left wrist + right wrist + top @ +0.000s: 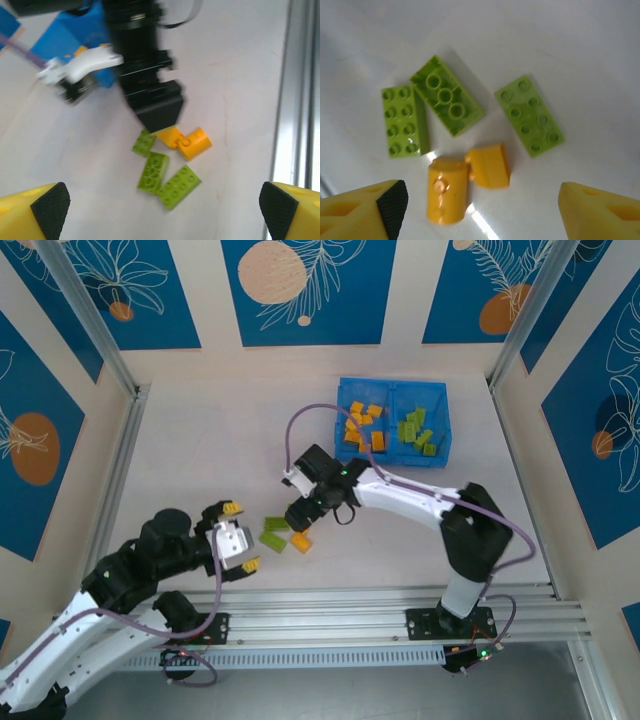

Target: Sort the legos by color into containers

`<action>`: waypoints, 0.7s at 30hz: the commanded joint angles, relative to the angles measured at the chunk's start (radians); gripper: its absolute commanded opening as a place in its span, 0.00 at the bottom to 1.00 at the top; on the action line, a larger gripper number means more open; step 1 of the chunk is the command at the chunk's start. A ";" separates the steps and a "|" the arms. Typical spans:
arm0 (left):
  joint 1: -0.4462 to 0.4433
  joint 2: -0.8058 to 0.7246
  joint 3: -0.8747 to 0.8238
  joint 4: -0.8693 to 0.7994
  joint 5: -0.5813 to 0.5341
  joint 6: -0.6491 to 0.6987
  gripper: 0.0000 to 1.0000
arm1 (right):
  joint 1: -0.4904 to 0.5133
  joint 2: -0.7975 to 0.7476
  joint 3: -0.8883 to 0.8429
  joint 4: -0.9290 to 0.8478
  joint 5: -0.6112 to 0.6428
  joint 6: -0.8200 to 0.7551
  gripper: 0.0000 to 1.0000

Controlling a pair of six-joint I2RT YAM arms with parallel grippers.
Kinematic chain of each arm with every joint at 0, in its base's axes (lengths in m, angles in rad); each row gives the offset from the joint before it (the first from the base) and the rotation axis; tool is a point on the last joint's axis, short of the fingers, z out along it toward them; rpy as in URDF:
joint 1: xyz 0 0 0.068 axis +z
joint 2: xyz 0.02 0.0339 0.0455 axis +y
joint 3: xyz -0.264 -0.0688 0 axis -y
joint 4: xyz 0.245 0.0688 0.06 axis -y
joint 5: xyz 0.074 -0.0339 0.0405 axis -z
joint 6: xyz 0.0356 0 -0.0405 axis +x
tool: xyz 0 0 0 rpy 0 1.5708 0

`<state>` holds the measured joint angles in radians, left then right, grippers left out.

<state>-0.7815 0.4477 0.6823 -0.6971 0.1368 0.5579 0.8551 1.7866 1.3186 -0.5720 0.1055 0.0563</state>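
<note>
A pale table [200, 440], walled by blue panels [340, 310] printed with leaves, carries the blue bin [393, 383] at its far side. The bin's left compartment [365, 395] holds orange legos [362, 425] and its right compartment [420, 395] holds green legos [418, 432]. Nearer the arms than the bin, off its left corner, three green bricks [447, 95] and two orange bricks [448, 190] lie clustered. The right gripper [300, 512] hangs over them, jaws spread wide and empty. The left gripper [243, 536], on the cluster's side away from the bin, is fully spread, gripping nothing.
</note>
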 commanded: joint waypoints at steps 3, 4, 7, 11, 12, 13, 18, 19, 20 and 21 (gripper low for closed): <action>-0.004 -0.087 -0.133 0.066 0.106 0.088 1.00 | -0.019 0.170 0.140 -0.072 0.006 -0.092 0.79; -0.004 -0.086 -0.136 0.067 0.097 0.088 1.00 | -0.021 0.190 0.162 -0.079 0.000 -0.088 0.79; -0.004 -0.076 -0.136 0.055 0.081 0.101 1.00 | -0.029 0.254 0.202 -0.076 -0.002 -0.081 0.75; -0.003 -0.076 -0.146 0.054 0.069 0.113 1.00 | -0.030 0.328 0.245 -0.115 0.033 -0.094 0.69; -0.004 -0.079 -0.148 0.054 0.069 0.112 1.00 | -0.029 0.339 0.249 -0.122 0.041 -0.099 0.68; -0.003 -0.080 -0.150 0.057 0.069 0.112 1.00 | -0.030 0.346 0.246 -0.124 0.047 -0.103 0.68; -0.001 -0.081 -0.160 0.075 0.080 0.112 1.00 | -0.030 0.364 0.236 -0.129 0.075 -0.118 0.61; 0.001 -0.081 -0.160 0.077 0.079 0.112 1.00 | -0.028 0.369 0.238 -0.132 0.085 -0.116 0.61; 0.002 -0.081 -0.159 0.080 0.081 0.112 1.00 | -0.025 0.373 0.240 -0.134 0.102 -0.117 0.59; 0.004 -0.081 -0.161 0.082 0.082 0.115 1.00 | -0.020 0.380 0.240 -0.129 0.123 -0.116 0.55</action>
<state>-0.7811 0.3740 0.5308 -0.6434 0.1879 0.6506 0.8276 2.1231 1.5517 -0.6537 0.1802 -0.0460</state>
